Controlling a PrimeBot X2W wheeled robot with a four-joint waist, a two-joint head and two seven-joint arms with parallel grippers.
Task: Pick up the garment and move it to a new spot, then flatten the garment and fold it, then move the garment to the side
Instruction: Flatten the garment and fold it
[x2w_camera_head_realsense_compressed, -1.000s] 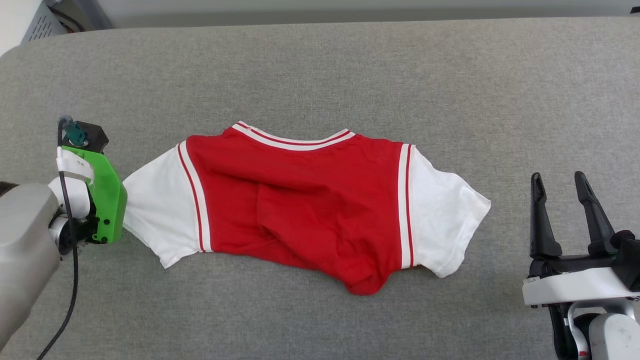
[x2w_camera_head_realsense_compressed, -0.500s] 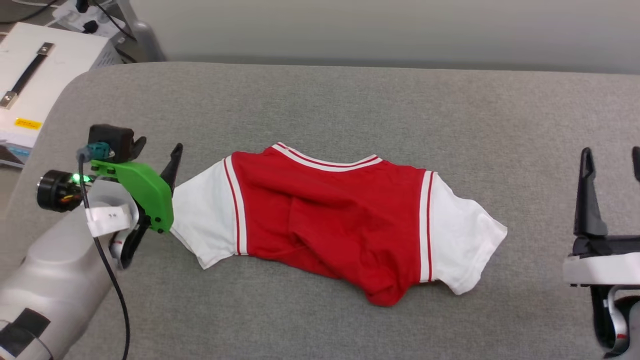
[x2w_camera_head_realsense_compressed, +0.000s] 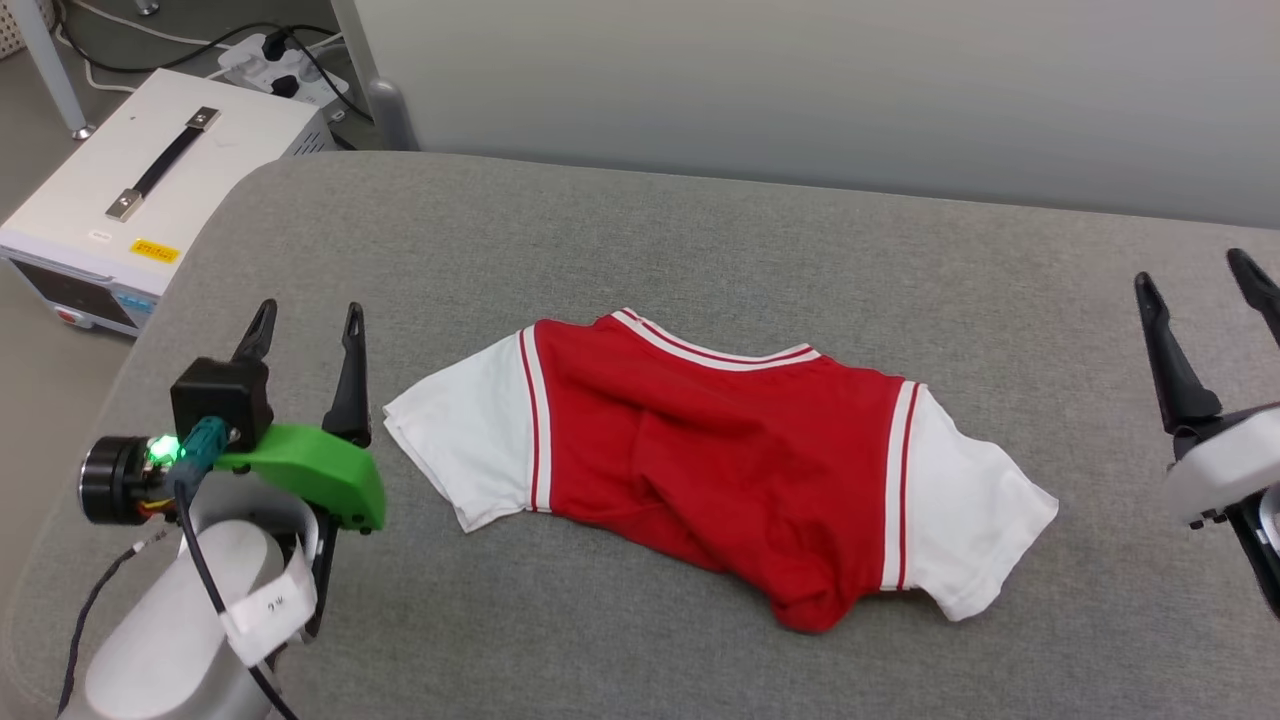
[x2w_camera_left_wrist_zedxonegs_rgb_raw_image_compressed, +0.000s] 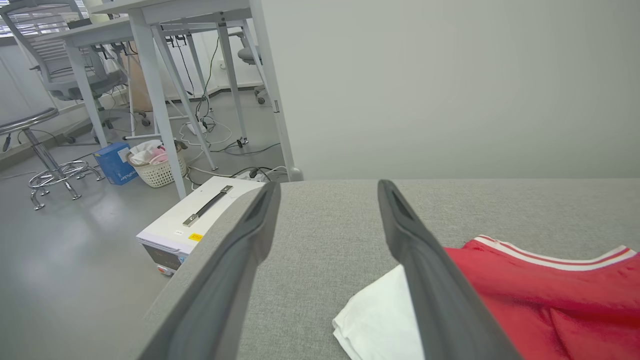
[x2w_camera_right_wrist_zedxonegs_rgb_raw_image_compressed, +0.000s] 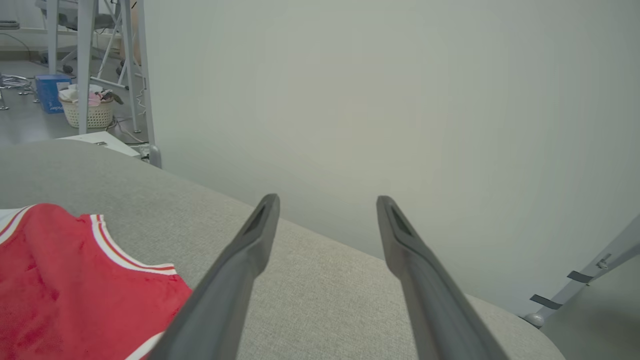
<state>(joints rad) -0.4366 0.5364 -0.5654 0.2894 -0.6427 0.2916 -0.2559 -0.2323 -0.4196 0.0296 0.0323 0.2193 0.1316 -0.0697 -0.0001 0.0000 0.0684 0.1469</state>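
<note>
On the cushion (x2w_camera_head_realsense_compressed: 700, 230) the shirt (x2w_camera_head_realsense_compressed: 720, 450) looked rumpled; left gripper (x2w_camera_head_realsense_compressed: 308, 320) and right gripper (x2w_camera_head_realsense_compressed: 1192, 275) gaped empty; I judged flattening it came next.

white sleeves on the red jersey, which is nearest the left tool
The white short sleeve at the head view's left, beside the left tool; the other white sleeve lies beyond the red body.
</note>
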